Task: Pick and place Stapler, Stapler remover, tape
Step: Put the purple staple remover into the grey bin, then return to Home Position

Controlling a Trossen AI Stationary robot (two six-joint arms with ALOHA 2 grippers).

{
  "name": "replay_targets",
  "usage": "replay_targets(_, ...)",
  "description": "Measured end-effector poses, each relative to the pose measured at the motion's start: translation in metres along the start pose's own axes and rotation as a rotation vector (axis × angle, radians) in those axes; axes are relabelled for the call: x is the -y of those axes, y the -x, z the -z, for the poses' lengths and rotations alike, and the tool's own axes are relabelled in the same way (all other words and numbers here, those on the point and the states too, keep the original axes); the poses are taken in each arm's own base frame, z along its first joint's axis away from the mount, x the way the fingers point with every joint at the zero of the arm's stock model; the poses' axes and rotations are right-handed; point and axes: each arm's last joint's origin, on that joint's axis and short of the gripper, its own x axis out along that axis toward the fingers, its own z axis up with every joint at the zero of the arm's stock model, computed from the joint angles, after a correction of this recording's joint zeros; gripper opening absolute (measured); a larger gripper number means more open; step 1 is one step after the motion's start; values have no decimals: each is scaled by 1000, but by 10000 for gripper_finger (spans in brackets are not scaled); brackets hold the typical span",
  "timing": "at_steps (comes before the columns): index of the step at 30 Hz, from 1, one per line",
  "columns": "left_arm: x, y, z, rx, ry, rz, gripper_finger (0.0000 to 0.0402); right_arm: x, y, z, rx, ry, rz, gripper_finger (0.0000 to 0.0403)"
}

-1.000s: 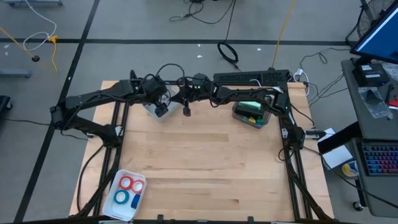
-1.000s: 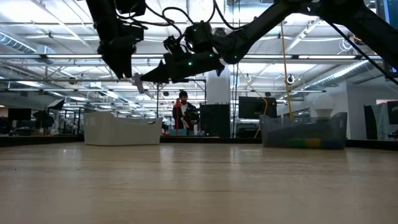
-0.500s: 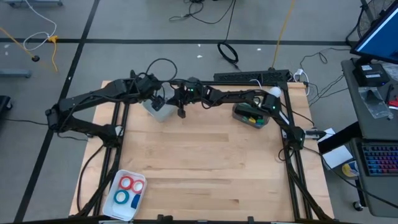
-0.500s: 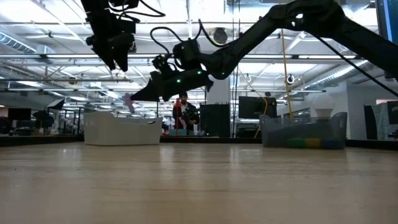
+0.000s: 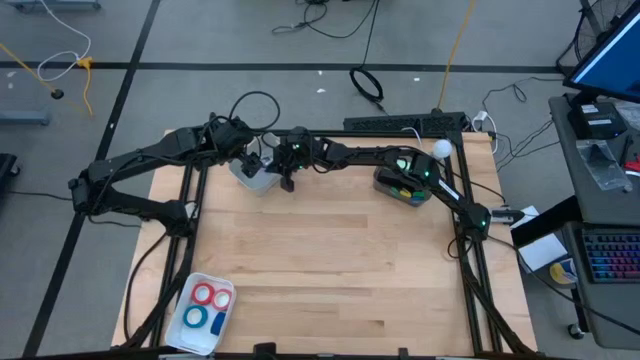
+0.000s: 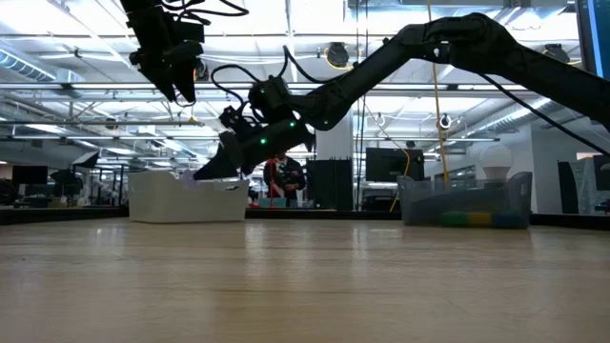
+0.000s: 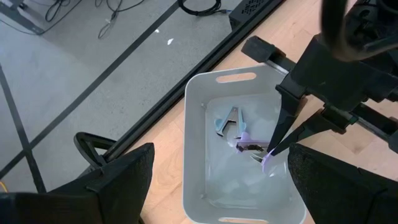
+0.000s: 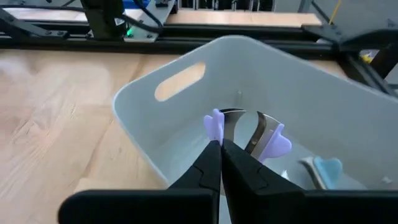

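Right gripper (image 8: 221,148): has dropped into the white bin (image 8: 261,68), far left, fingers pinching the purple staple remover (image 8: 245,134) (release looks next).
Left gripper (image 5: 252,158): spread, above bin.
Tape (image 5: 205,305): near-left tray.

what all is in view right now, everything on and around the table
white bin: one, table's far left
purple remover: one, at right fingertips inside white bin
blue remover: one, on white bin's floor
clear bin: one, far right, green and yellow items inside
tray: one, white, near left corner
tape: four rolls, red and blue, in tray
person: one, far background
left gripper: open, above white bin
right gripper: shut, lowered into white bin
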Motion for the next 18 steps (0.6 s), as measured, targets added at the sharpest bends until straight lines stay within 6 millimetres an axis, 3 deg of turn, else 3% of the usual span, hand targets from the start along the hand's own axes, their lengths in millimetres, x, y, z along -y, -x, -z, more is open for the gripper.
replay_targets(8,0,0,0,0,-22,0,365,-5,-3,2,-20,4,6,12)
replay_targets(18,0,0,0,0,-43,0,365,-9,-4,1,-25,-2,5,70)
